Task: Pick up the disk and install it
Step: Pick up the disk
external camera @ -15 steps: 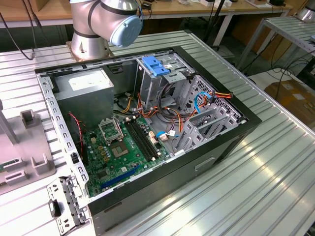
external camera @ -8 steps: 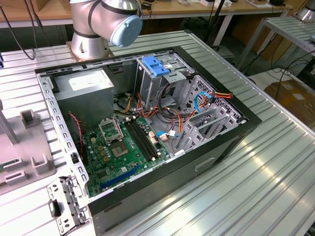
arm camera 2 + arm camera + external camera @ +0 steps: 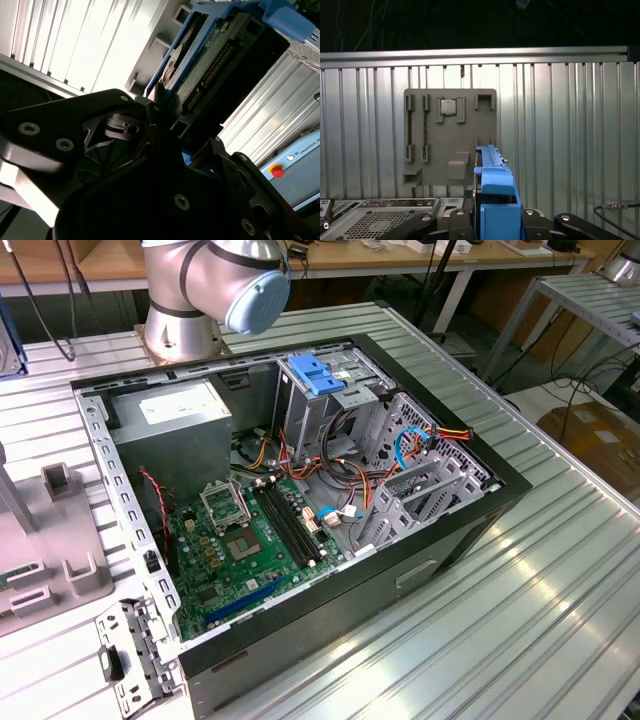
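Between the dark fingers of the claw (image 3: 492, 222), in the first wrist view, we are seeing the disk (image 3: 492, 182), a flat silver-grey metal hard drive with blue plastic rails. It is standing on edge with one blue rail facing the camera. The claw is clenching it from both sides, and the disk is appearing to hang clear of the ribbed silver metal table (image 3: 560, 125), in front of the flat grey slotted fixture plate (image 3: 450, 150). In the second wrist view the drive's dark face and connector row are showing.

We are judging that the hold is sitting near one end of the disk, so the long free end could be swinging or slipping if the arm is turning sharply.

Toward the upper middle of the exterior view, inside the open black computer case (image 3: 400, 570), the grey metal drive cage (image 3: 310, 415) is carrying a bare light-blue slotted plastic clip (image 3: 312, 373) on top. A bundle of orange, red and blue cables (image 3: 400, 455) is lying just beside it, toward the exterior view's right.

We are expecting trouble there. A rail entering slightly tilted could be jamming against the cage walls. A loose cable could be getting pinched or pushed. A dropped disk could be landing on the green motherboard (image 3: 240, 540).
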You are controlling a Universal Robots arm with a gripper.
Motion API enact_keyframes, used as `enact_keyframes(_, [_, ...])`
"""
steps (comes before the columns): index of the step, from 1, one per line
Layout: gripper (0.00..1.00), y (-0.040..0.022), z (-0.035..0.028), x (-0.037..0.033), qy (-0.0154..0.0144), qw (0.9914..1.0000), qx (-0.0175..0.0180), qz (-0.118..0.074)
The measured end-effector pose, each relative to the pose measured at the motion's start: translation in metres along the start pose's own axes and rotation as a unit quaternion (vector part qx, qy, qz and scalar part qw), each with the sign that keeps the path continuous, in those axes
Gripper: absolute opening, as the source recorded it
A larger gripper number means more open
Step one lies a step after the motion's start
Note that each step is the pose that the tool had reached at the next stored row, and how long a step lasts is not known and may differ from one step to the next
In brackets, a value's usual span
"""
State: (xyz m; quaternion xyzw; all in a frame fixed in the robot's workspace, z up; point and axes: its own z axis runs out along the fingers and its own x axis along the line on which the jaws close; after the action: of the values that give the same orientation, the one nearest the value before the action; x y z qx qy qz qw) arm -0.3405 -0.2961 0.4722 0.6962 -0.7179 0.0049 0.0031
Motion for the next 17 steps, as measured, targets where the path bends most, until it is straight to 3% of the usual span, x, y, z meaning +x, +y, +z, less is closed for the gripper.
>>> enact_keyframes(6, [0.36,-0.0144,0.0,-0.0005,0.0,1.0,-0.0001,0.0])
enact_keyframes(17, [0.36,-0.0313,0.0,-0.0009,0.0,1.0,0.0,0.0])
